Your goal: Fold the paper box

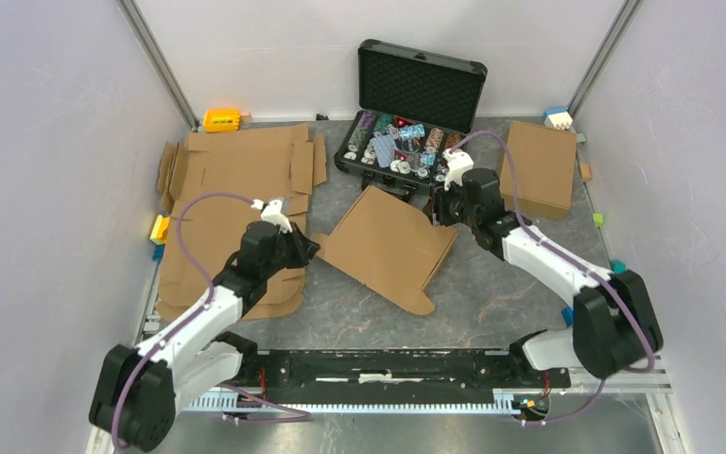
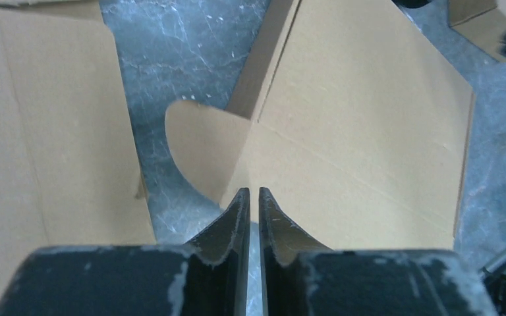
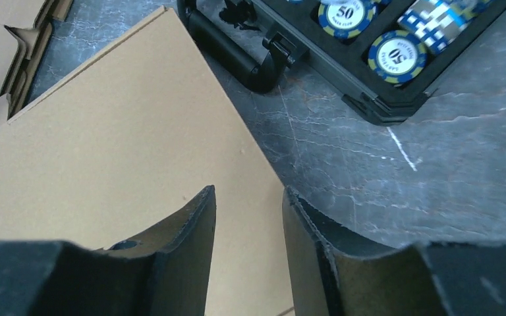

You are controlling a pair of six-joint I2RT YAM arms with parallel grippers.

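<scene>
The paper box (image 1: 388,244) lies in the middle of the table as a brown cardboard sheet, one panel tilted up and a rounded flap (image 2: 204,148) at its near-left corner. My left gripper (image 1: 307,248) sits at the box's left edge. In the left wrist view the left gripper (image 2: 253,191) is open by only a thin slit, with table showing through and nothing between the fingers, its tips just short of the box (image 2: 356,118). My right gripper (image 1: 440,210) is at the box's far right corner. It (image 3: 249,189) stands open above the box's edge (image 3: 118,131), gripping nothing.
An open black case (image 1: 406,142) with colourful chips stands just behind the box, close to the right gripper. Flat cardboard sheets (image 1: 236,180) cover the left side. A folded brown box (image 1: 539,165) sits at the back right. Small coloured blocks (image 1: 159,230) lie along the edges.
</scene>
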